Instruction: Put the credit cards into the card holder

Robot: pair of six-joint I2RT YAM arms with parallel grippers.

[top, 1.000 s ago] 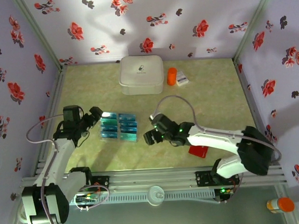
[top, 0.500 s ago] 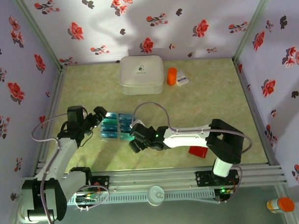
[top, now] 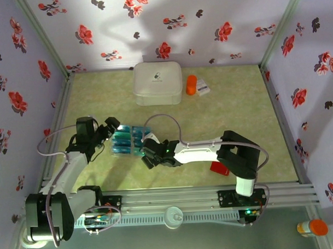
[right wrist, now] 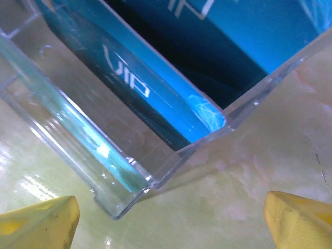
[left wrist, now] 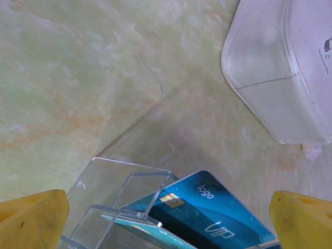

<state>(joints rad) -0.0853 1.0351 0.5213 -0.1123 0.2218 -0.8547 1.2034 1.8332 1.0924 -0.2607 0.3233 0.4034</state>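
The glossy teal-blue rectangular credit cards are sitting in two rows inside a clear plastic compartmented tray on the mottled green table, between the two arms. The left gripper is hovering at the tray's left edge with its yellow fingertips spread wide apart and holding nothing. In the left wrist view a card printed "logo" and "VIP" is leaning in a clear compartment just below the open jaws. The right gripper is reaching across to the tray's near right corner. Its yellow fingertips are also standing well apart, straddling the tray corner without clamping it; whether they are touching the plastic cannot be told. The small flat bright-red card holder is lying closed, well apart from the cards, near the front right, partly hidden under the right arm. A big white rounded plastic box, a small orange bottle and a small white printed packet are standing at the far side.
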